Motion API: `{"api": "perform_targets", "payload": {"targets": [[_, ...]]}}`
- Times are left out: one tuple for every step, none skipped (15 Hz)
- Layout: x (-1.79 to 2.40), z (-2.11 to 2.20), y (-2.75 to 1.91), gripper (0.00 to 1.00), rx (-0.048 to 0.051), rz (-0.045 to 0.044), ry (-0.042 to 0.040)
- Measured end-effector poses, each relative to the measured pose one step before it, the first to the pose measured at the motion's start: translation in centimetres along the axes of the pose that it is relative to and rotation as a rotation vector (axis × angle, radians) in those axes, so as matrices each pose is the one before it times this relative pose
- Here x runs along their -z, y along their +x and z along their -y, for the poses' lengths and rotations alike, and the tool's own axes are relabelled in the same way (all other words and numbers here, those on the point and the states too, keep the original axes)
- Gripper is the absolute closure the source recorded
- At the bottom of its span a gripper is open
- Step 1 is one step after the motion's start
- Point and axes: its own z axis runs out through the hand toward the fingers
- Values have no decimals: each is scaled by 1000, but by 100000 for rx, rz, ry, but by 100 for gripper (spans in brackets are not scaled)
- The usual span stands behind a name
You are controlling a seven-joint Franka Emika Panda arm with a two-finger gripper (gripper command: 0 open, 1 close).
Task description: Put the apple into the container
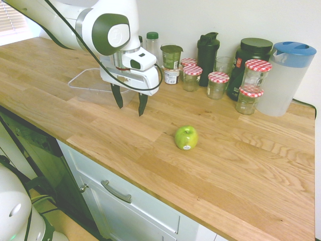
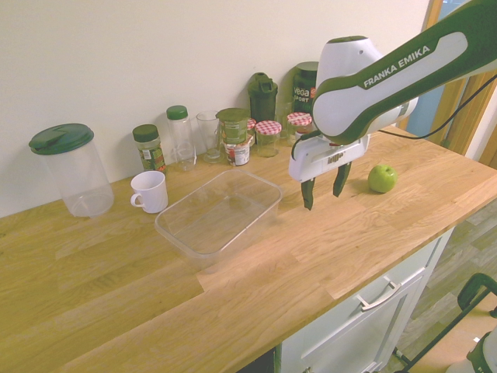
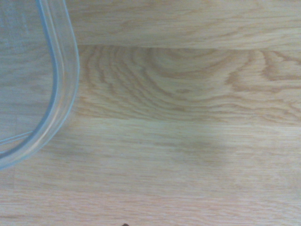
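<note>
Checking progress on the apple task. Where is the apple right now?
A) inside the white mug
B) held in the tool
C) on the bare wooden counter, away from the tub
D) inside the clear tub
C: the apple sits alone on the counter, while the open, empty tool hangs between it and the empty tub.

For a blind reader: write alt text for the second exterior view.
The white arm's open hand hovers over a wooden counter, between a shallow clear plastic tub and a small green apple. Jars and a white mug line the wall.
</note>
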Motion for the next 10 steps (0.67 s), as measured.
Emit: {"api": "perform_targets", "payload": {"targets": [[-71, -17, 26, 0, -70, 127, -100], [131, -49, 192, 0, -204, -110, 254], [690, 50, 556, 0, -214, -502, 808], [1279, -53, 1011, 0, 129, -536, 773], [1551, -458, 1348, 0, 1011, -632, 220], [1500, -997, 1547, 0, 2927, -344, -616], [1273, -1616, 1611, 0, 5282, 277, -649], [696, -1919, 1337, 0, 5989, 390, -300], [225, -2201, 1151, 0, 6049, -334, -533], [30, -2177, 877, 0, 5961, -337, -671]]}}
